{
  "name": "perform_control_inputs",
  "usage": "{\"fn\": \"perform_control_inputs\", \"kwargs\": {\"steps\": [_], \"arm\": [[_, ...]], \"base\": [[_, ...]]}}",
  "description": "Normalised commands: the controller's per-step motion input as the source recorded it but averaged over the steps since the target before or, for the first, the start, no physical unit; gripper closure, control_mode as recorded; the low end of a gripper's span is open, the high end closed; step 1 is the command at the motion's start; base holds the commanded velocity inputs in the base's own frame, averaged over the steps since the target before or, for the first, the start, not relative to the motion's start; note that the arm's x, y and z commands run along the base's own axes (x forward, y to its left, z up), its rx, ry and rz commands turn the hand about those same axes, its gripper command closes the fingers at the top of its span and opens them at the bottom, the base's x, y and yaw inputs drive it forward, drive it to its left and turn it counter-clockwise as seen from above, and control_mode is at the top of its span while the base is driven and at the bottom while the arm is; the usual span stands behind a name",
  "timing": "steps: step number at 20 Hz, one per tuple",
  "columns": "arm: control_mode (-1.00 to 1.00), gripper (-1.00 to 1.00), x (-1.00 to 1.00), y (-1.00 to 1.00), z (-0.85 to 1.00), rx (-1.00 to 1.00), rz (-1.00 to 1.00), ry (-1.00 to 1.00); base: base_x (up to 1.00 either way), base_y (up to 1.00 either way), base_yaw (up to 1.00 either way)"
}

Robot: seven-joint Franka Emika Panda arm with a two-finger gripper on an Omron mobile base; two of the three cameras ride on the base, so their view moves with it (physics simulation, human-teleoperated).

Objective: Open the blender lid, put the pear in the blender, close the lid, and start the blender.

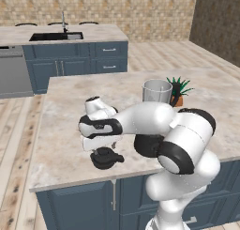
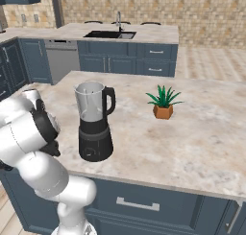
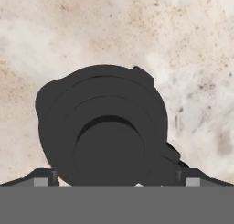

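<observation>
The blender (image 2: 94, 126) is seen standing on the marble desk (image 2: 202, 147) with its clear jar open at the top, so the first step, taking off the lid, can be judged done. The blender lid (image 1: 106, 158), a round black cap with a knob and a side tab, lies flat on the desk to the left of the blender's black base, close to the desk's front edge. No pear can be made out, so the loading of the fruit, the closing of the lid and the starting of the blender are judged to be left. A small potted plant (image 2: 163, 102) is set on the desk beyond the blender, well apart from the lid. The white arm is bent low over the desk, reaching leftward past the blender, with the hand turned downward directly above the lid. The tool (image 1: 100, 142) is held fully open and grips nothing; in the hand view its two dark fingertips (image 3: 42, 177) are shown on either side of the lid, which sits between them on the marble.
</observation>
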Motion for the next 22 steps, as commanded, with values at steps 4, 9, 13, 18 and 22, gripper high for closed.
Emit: {"fn": "perform_control_inputs", "kwargs": {"steps": [4,9,13,18,22], "arm": [[-1.00,-1.00,0.17,0.13,-0.12,0.00,0.01,-0.02],[-1.00,-1.00,0.00,0.00,-0.13,0.00,0.00,-0.04],[-1.00,-1.00,-0.13,-0.21,-0.06,0.03,0.00,-0.10],[-1.00,-1.00,-0.12,-0.23,0.00,0.04,0.00,-0.12],[-1.00,-1.00,-0.05,-0.07,-0.08,0.03,0.00,-0.06]], "base": [[0.00,0.00,0.00],[0.00,0.00,0.00],[0.00,0.00,0.00],[0.00,0.00,0.00],[0.00,0.00,0.00]]}}
